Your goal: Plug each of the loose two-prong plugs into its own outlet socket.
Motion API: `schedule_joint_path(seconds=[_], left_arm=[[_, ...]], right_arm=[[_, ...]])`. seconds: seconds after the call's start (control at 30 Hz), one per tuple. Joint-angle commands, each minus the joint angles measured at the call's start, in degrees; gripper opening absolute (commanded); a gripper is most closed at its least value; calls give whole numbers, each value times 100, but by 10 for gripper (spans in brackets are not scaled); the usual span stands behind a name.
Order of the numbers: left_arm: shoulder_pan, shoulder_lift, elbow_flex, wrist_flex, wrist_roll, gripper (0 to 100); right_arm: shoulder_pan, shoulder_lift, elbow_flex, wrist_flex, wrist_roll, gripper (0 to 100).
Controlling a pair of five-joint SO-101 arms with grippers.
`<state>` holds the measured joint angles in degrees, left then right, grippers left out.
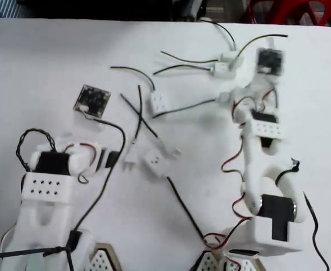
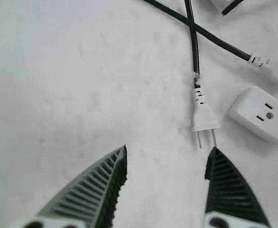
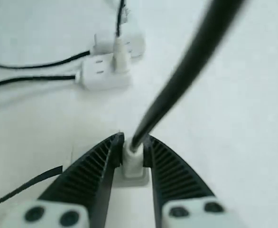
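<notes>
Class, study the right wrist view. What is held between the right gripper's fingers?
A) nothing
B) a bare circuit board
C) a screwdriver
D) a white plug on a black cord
D: the right gripper is shut on a white plug whose black cord leads away from it.

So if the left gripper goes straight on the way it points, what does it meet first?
Likely the loose two-prong plug: its prongs lie just ahead of one finger of the open left gripper, though depth is unclear.
</notes>
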<state>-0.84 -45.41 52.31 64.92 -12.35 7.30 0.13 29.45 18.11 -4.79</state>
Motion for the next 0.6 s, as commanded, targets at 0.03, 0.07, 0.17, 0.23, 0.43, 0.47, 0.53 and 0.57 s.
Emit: schedule_joint_path(seconds=[0.03, 0.07, 0.17, 0.23, 0.43, 0.47, 0.53, 0.57], left_arm=[[-40, -145, -26, -88, 44, 264], [-40, -145, -26, -88, 44, 264], [-40, -145, -26, -88, 44, 264], [-40, -136, -26, -88, 44, 264], [-40, -127, -26, -88, 44, 264], [-40, -127, -26, -88, 44, 264], [-40, -127, -26, -88, 44, 264], [-40, -127, -26, -88, 44, 264]], right_arm=[[75, 4, -448, 4, -1486, 18], [66, 31, -457, -4, -1653, 18], [92, 57, -431, -242, -1916, 18], [163, 57, -413, -321, -2057, 18], [470, 40, -545, -189, -2338, 70], [453, 57, -607, -31, -2295, 111], [382, 57, -730, 374, -2171, 211], [321, 31, -800, 593, -2066, 256]])
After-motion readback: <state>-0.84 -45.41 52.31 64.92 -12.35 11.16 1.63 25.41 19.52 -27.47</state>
